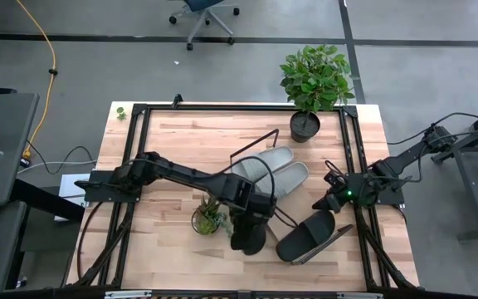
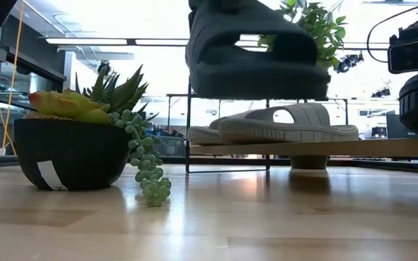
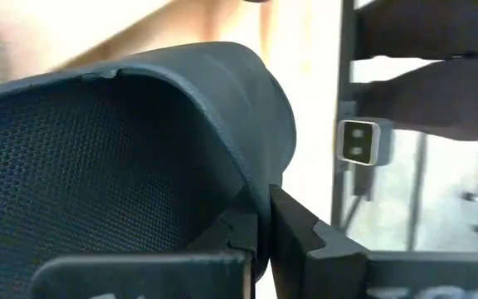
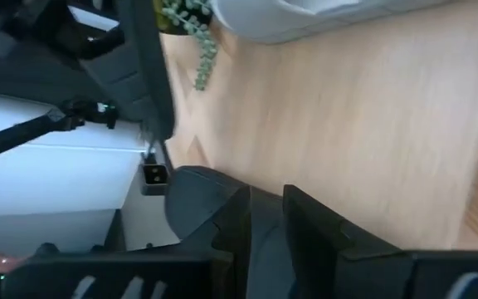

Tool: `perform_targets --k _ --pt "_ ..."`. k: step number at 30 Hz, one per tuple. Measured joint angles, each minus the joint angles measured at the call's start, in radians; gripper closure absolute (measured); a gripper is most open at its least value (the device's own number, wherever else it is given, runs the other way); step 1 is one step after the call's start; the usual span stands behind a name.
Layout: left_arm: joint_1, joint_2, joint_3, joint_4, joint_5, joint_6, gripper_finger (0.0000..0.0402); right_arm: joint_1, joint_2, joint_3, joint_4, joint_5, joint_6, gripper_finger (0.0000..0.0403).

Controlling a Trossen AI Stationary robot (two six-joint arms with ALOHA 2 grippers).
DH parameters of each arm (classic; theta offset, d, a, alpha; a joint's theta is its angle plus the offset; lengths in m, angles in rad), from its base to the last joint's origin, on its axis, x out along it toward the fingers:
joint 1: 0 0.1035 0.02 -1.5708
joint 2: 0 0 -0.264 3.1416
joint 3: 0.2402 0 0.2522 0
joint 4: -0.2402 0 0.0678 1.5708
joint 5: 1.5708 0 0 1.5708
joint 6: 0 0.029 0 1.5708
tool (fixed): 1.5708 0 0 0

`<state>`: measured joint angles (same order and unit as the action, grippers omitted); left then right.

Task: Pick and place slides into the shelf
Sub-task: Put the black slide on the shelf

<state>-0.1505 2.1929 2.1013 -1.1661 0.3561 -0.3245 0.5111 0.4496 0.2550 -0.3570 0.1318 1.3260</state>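
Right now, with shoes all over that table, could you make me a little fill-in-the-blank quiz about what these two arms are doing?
1. The shelf already carries two ____ slides.
2. The left pincer is shut on a ____ slide, held clear of the tabletop.
3. The right pincer is near the other black slide, which lies partly on the ____.
4. The small pot beside the left arm holds a ____ plant.

Missing words: grey; black; shelf; succulent
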Motion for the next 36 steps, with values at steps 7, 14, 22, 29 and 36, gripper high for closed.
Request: perform_targets --k 7,14,22,29,36 --pt "0.024 0.000 0.088 -0.077 -0.123 0.009 0.0398 0.000 0.000 0.000 0.135 0.054 -0.080 0.0340" --pt "0.084 0.000 0.203 -0.072 -0.220 0.044 0.0399 0.000 -0.001 0.000 0.317 0.201 -0.209 0.0340" --pt "0.135 -0.055 0.242 -0.056 -0.300 0.076 0.0398 0.000 -0.110 0.000 0.546 0.457 -0.464 0.0340" --pt "0.139 -0.119 0.242 -0.013 -0.458 0.085 0.0398 -0.001 -0.271 0.000 0.611 0.528 -0.752 0.0338" --pt "0.140 -0.138 0.242 0.181 -0.626 0.115 0.0397 0.000 -0.297 0.000 0.630 0.503 -0.789 0.0280"
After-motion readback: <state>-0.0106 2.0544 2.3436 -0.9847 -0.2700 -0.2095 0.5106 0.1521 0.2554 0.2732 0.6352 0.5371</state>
